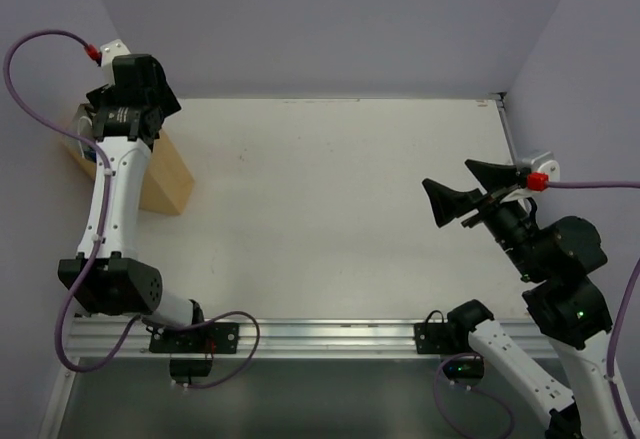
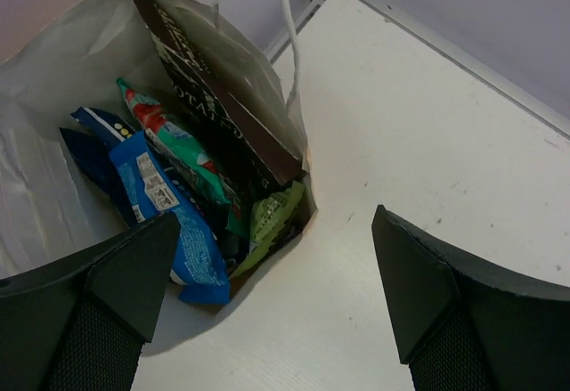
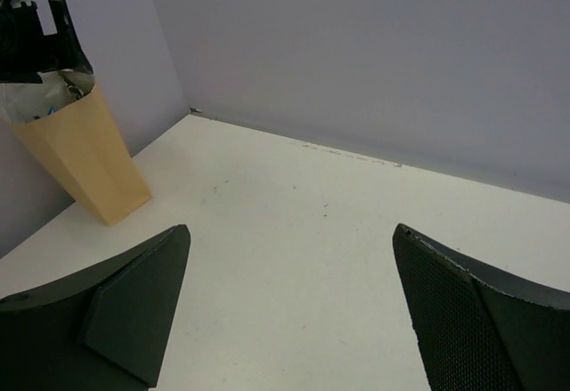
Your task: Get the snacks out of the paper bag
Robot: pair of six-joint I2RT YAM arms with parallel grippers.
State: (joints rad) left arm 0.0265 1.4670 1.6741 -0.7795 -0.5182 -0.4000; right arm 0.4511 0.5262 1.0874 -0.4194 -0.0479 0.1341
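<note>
The paper bag stands upright at the table's far left edge, tan outside and pale inside, with a white string handle. In the left wrist view I look down into it at the snacks: a blue packet, a teal-white packet, a green packet, a dark brown chip bag and a dark blue packet. My left gripper hangs open above the bag's mouth, holding nothing. My right gripper is open and empty above the table's right side, far from the bag.
The white table is walled by lilac panels at the back and both sides. A metal rail with both arm bases runs along the near edge. The left arm's wrist covers the bag's top in the top view.
</note>
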